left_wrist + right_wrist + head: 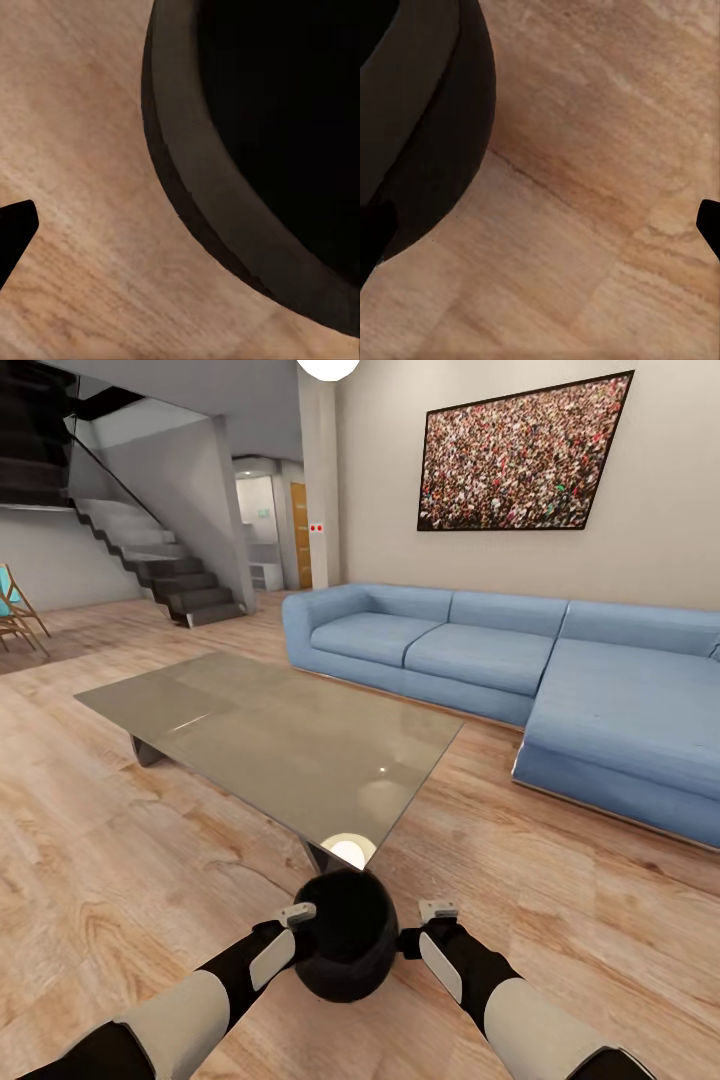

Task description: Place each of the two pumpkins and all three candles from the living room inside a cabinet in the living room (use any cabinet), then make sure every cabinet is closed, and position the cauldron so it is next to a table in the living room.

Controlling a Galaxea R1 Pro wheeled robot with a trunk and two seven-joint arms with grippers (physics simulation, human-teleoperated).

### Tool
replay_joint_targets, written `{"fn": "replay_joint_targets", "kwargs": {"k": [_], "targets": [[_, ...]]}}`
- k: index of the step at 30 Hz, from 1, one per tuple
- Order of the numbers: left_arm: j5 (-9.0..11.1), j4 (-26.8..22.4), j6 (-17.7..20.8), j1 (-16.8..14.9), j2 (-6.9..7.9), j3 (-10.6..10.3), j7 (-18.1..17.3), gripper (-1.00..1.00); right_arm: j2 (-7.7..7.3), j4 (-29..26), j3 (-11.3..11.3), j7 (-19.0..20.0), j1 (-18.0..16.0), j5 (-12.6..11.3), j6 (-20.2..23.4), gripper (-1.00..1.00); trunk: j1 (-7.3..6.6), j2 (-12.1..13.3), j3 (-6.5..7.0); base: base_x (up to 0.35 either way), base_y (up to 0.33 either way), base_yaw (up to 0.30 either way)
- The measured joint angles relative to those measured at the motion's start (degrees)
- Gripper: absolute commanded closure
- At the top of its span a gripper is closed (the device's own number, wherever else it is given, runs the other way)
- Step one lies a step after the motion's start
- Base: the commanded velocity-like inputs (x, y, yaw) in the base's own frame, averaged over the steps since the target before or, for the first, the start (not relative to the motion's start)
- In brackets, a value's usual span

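From above you're seeing both grippers, left and right, flanking the cauldron, grip unclear, while the table is standing at twelve o'clock.

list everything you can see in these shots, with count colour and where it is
cauldron: one, black, between both grippers, just short of the table's near corner
table: one, glossy grey-beige top, low, on the floor ahead of the cauldron
sofa: one, light blue corner sofa, beyond the table by the wall
picture: one, dark-framed crowd image, on the wall above the sofa
staircase: one, dark grey steps, far left
chair: one, teal with wooden frame, left edge
floor: light wood planks
left gripper: at the cauldron's left side
right gripper: right of the cauldron
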Motion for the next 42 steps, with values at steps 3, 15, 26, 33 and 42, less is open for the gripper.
{"fn": "replay_joint_targets", "kwargs": {"k": [3, 15, 26, 33, 42], "targets": [[0.02, 0.00, 0.00, 0.00, 0.00, 0.00, -0.01, -1.00, 0.00, 0.00, 0.00, 0.00, 0.00, 0.00, 0.00, -1.00, 0.00, 0.00, 0.00, 0.000, 0.000, 0.000], [-0.06, 0.00, -1.51, 0.00, 0.09, 0.07, -0.06, -1.00, 0.00, 0.04, -0.02, 0.08, 0.00, 0.00, -0.03, -1.00, 0.01, 0.00, 0.00, -0.021, 0.000, 0.000], [-0.20, 0.00, -7.82, 0.00, 0.15, -0.01, -0.28, -1.00, 0.14, 0.09, 0.07, -0.03, 0.00, -0.06, -3.64, -1.00, 0.04, 0.00, 0.00, -0.310, 0.000, 0.000], [-0.32, -0.02, -16.05, 0.00, 1.14, -0.07, -2.55, -1.00, 0.06, -0.38, 0.09, -0.18, 0.14, -0.03, -11.60, -1.00, 0.04, 0.00, 0.00, -0.335, 0.000, 0.000], [-0.75, -0.16, -21.18, 0.01, 1.59, -0.24, -6.92, -1.00, -0.03, -0.39, 0.05, -0.20, 0.26, 1.36, -16.75, -1.00, 0.01, 0.00, 0.00, -0.242, 0.000, 0.000]]}}
